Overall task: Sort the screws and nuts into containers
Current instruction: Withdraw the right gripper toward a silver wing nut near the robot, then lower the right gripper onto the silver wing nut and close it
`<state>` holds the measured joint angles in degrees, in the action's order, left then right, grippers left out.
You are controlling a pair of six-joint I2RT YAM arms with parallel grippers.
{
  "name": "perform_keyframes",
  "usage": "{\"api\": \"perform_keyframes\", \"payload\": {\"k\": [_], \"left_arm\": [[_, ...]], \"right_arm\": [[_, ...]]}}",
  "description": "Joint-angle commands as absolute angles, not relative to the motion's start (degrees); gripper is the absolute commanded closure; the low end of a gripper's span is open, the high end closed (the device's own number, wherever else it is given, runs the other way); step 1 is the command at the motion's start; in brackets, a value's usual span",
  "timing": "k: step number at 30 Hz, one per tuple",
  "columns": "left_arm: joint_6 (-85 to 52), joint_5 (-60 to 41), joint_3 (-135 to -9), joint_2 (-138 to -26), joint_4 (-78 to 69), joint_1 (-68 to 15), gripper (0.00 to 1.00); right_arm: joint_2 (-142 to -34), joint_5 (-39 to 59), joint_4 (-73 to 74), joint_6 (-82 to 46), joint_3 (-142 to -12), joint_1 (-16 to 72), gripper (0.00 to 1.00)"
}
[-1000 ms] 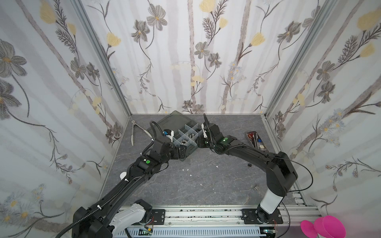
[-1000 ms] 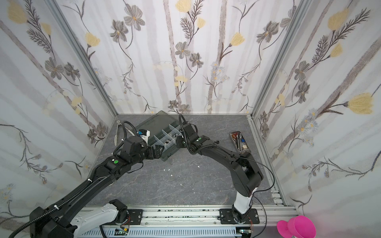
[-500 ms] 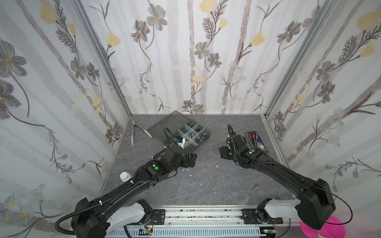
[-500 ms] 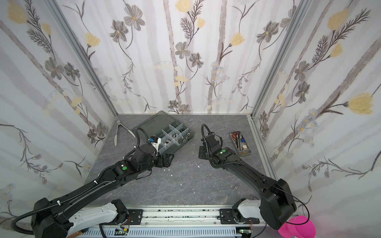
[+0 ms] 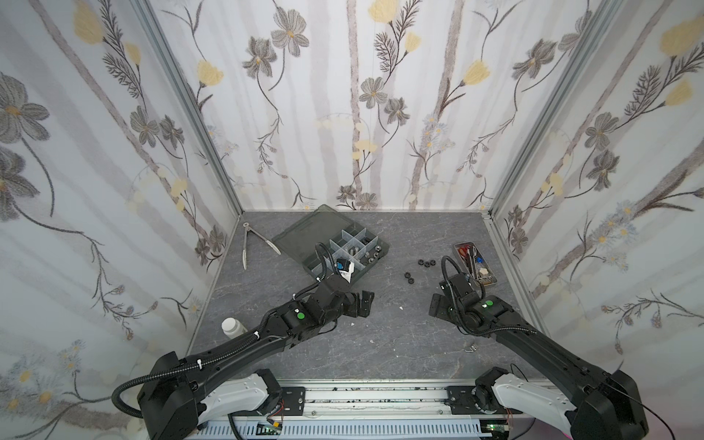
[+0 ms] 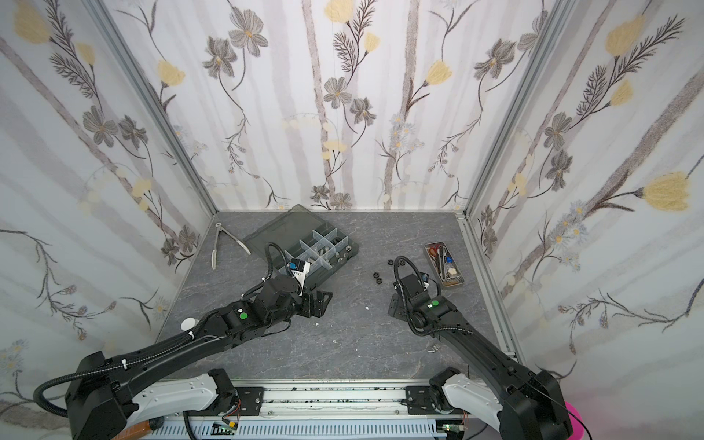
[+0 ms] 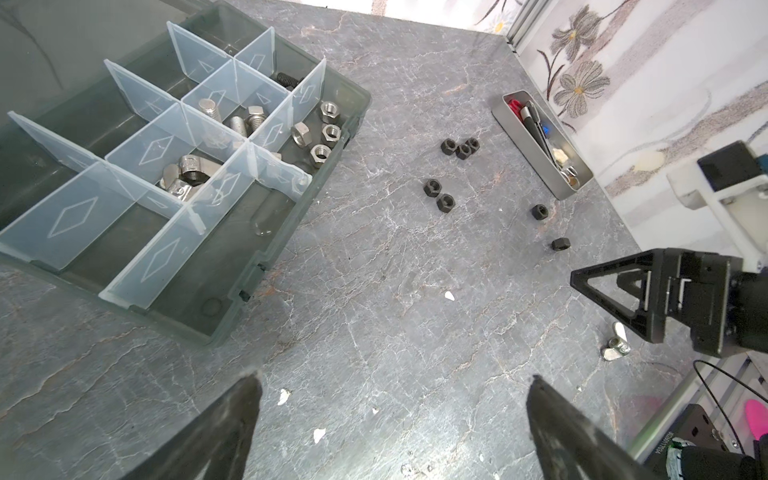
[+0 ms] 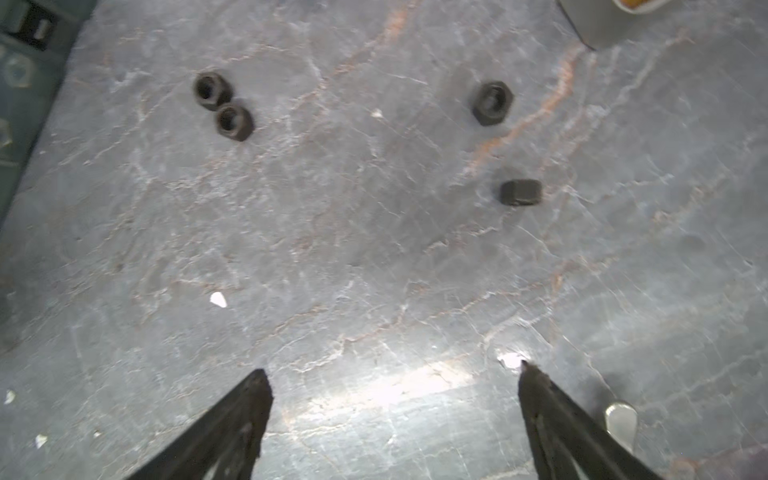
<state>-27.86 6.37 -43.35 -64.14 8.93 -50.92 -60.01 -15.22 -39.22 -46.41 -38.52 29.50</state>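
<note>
Our left jaws and right jaws have drawn back from the organizer box point(image 5: 306, 233), both apart and empty. Black nuts point(image 5: 426, 263) lie loose on the counter point(image 5: 381, 343), and silver nuts point(image 7: 326, 133) sit inside one compartment point(image 7: 337, 93).

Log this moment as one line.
left pincer open, empty | right pincer open, empty | black nuts loose on table | silver nuts in box compartment
</note>
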Motion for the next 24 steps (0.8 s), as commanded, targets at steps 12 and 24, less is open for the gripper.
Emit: {"api": "perform_keyframes", "payload": {"k": [12, 24], "left_arm": [[-28.6, 5.7, -40.3, -64.2, 3.8, -51.3, 0.00], [-28.6, 5.3, -39.1, -64.7, 3.0, -51.3, 0.00]], "right_arm": [[-62.6, -25.2, -55.3, -68.5, -34.8, 27.2, 0.00], [-59.9, -18.5, -46.3, -68.9, -27.5, 24.9, 0.00]]}}
